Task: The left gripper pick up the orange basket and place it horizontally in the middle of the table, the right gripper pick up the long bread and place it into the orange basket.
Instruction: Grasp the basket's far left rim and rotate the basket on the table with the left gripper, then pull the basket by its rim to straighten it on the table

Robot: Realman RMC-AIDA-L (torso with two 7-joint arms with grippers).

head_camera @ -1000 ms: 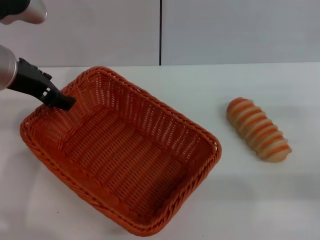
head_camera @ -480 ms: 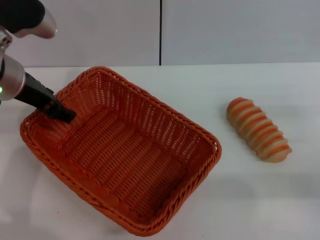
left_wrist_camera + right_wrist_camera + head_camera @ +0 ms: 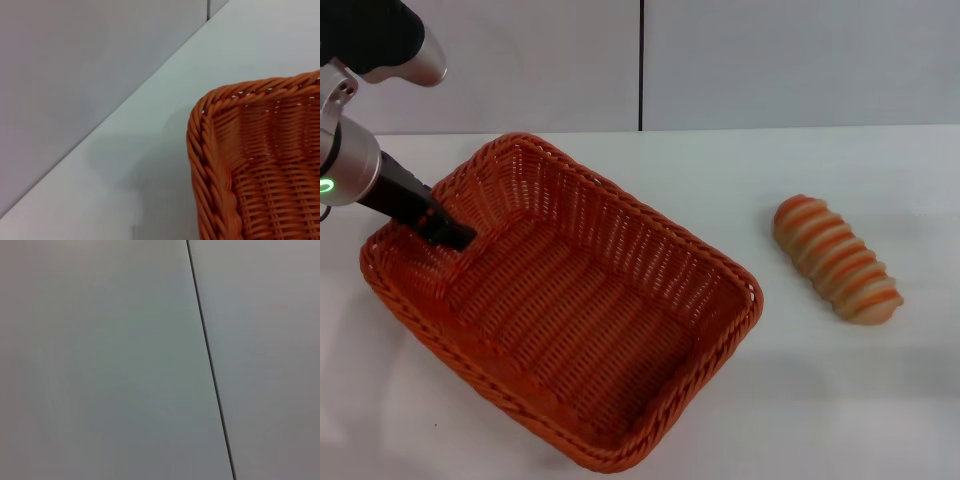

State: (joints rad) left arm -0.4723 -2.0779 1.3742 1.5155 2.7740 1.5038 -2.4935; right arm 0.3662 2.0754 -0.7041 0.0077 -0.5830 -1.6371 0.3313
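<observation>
The orange basket (image 3: 570, 310) lies diagonally on the white table (image 3: 720, 170), its long side running from far left to near right. My left gripper (image 3: 455, 237) reaches in from the left, its black tip low against the inner wall by the basket's far-left rim. A corner of that braided rim shows at the right of the left wrist view, orange basket (image 3: 210, 165). The long bread (image 3: 835, 260), tan with orange and cream stripes, rests on the table well to the right of the basket. My right gripper is out of view; its wrist camera sees only wall.
A grey panelled wall (image 3: 770, 60) with a dark vertical seam stands behind the table. Bare tabletop lies between basket and bread and along the far edge.
My left gripper has dropped lower and slightly inward along the basket's far-left wall. Basket and bread have stayed put.
</observation>
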